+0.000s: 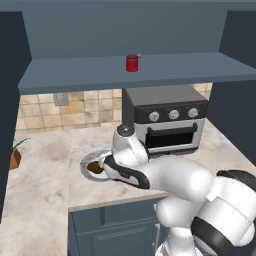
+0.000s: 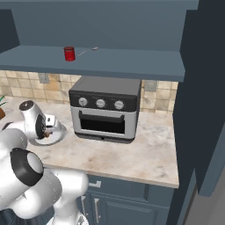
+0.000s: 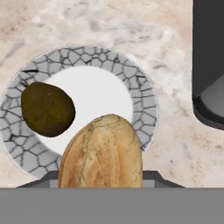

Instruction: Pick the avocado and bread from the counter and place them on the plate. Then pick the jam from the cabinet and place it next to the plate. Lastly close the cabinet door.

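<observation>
**Bread over plate, release pending**

The bread (image 3: 101,151) sat pinched in the gripper (image 3: 101,186), fingers visible on both sides of the loaf in the hand view; jaws were pressed in on it. It hung above the near rim of the plate (image 3: 144,94), overlapping both the white centre and the crackle-patterned border. The avocado (image 3: 47,109) already lay on the plate, to the loaf's left in the hand view, apart from it.

Judged step: setting the bread down. To do it well, the loaf would want carrying a little further toward the plate's centre so it does not land across the rim and roll onto the counter (image 1: 45,165). Lower until close to the plate, then part the fingers; keep clear of the avocado so it isn't nudged off.

Outward: the oven (image 2: 105,110) stood just beside the plate. The jam (image 1: 131,63) stood upright on the open cabinet shelf (image 1: 90,75) above, untouched; cabinet door (image 2: 202,96) was open.

Writing: none readable. The jam carried no legible label; the oven's knobs were unmarked.
</observation>
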Available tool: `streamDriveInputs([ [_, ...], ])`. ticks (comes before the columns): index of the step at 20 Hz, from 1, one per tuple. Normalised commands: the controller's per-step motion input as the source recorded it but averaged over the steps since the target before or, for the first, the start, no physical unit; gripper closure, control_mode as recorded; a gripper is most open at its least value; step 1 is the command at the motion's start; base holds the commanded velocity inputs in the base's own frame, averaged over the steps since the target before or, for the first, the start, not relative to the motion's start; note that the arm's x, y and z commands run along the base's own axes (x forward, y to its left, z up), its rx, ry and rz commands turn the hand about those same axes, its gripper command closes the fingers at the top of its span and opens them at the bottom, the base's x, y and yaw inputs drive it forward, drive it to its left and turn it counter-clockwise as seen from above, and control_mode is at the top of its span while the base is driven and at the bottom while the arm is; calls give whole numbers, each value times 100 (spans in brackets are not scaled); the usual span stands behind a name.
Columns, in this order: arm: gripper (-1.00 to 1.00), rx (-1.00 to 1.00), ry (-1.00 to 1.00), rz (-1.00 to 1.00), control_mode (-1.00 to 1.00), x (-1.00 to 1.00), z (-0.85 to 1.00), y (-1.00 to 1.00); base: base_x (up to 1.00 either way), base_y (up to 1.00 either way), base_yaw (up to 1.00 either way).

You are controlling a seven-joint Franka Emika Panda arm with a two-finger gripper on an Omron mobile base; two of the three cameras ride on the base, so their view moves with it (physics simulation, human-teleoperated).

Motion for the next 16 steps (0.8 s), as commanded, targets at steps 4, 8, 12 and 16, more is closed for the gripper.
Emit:
streamDriveInputs([
  [4,100,-3,8,0,-100,38,-11,18,0,0,0],
  [8,100,-6,18,0,-100,31,-20,9,0,0,0],
  [12,100,-3,21,0,-100,29,-22,9,0,0,0],
  [16,100,0,11,0,-100,23,-17,11,0,0,0],
])
